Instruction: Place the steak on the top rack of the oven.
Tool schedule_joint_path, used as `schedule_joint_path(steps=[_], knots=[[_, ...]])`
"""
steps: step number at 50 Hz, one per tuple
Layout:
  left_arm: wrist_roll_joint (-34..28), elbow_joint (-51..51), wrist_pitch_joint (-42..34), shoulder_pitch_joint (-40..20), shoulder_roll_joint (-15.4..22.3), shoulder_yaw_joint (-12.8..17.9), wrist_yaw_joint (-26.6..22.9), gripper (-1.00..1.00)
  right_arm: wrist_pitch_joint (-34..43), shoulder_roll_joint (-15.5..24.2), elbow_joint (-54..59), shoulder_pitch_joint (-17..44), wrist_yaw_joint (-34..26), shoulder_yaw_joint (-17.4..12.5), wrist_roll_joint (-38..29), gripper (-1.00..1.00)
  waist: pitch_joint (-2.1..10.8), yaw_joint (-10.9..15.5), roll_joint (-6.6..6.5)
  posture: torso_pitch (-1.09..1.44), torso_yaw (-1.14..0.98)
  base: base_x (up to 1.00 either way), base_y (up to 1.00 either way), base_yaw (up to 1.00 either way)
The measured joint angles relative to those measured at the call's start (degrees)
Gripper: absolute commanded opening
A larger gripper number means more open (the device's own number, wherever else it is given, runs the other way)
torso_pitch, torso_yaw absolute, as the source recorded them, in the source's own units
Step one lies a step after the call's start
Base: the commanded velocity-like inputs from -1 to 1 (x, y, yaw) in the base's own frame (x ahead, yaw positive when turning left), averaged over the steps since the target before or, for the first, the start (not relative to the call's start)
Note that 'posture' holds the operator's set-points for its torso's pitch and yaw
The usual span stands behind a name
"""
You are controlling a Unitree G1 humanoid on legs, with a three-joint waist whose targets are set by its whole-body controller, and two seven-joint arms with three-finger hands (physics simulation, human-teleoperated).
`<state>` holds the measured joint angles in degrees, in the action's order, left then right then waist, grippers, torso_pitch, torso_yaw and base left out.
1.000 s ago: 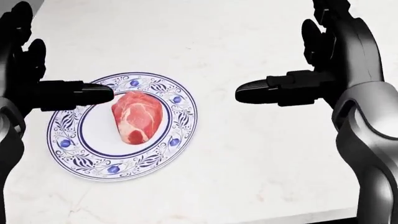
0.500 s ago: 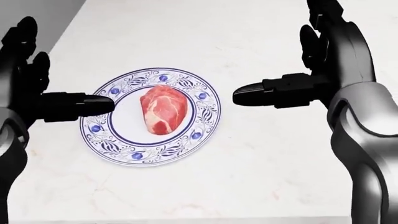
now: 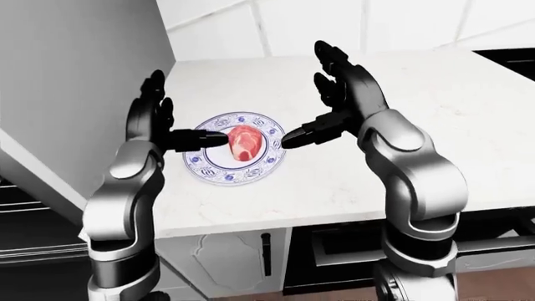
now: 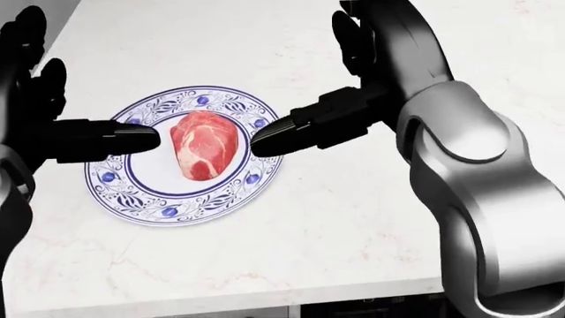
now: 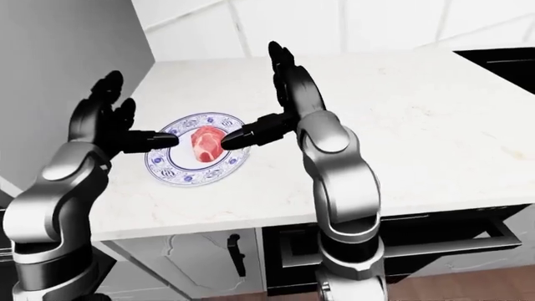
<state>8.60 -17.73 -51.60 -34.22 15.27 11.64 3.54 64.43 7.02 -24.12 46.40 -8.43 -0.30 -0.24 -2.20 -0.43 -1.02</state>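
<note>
The steak (image 4: 204, 152) lies on the middle of a blue-patterned plate (image 4: 137, 196) on the white counter (image 4: 336, 225); the left hand (image 4: 53, 126) and right hand (image 4: 331, 99) flank it, both spread wide, each with one finger pointing at the meat without touching; the head view shows this close up; only the eye views show the oven (image 5: 418, 241) under the counter, its door shut, and the tiled wall (image 3: 351, 25) above.
</note>
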Motion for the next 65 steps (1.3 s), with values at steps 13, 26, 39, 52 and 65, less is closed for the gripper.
schedule_joint_path(steps=[13, 26, 39, 52, 65], knots=[[1.3, 0.4, -0.9, -2.5, 1.3, 0.9, 1.0, 1.0, -3.9, -5.0, 4.6, -0.3, -3.0, 3.9, -5.9, 1.0, 0.11, 0.2, 0.16, 0.0, 0.0, 0.0, 0.0, 0.0], [3.5, -1.0, -1.6, -2.6, 2.3, 1.3, 2.6, 1.0, -6.2, -9.6, 4.8, -1.2, -5.3, 6.8, -10.6, 1.0, 0.17, 0.1, -0.16, 0.0, 0.0, 0.0, 0.0, 0.0], [4.0, -1.9, -2.7, -2.7, 2.6, 1.4, 2.9, 1.0, -6.5, -12.9, 5.0, -2.2, -7.8, 8.8, -14.5, 0.8, 0.05, -0.1, -0.41, 0.0, 0.0, 0.0, 0.0, 0.0], [3.8, -0.8, -1.9, -2.9, 2.6, 1.2, 2.8, 1.0, -10.8, -14.5, 9.5, -3.3, -9.1, 9.1, -15.8, 0.84, 0.07, -0.3, -0.68, 0.0, 0.0, 0.0, 0.0, 0.0], [3.7, -1.7, -2.0, -2.0, 2.3, 1.3, 2.7, 1.0, -15.5, -13.9, 15.1, -2.1, -11.7, 7.9, -15.8, 0.8, 0.15, -0.4, -0.77, 0.0, 0.0, 0.0, 0.0, 0.0]])
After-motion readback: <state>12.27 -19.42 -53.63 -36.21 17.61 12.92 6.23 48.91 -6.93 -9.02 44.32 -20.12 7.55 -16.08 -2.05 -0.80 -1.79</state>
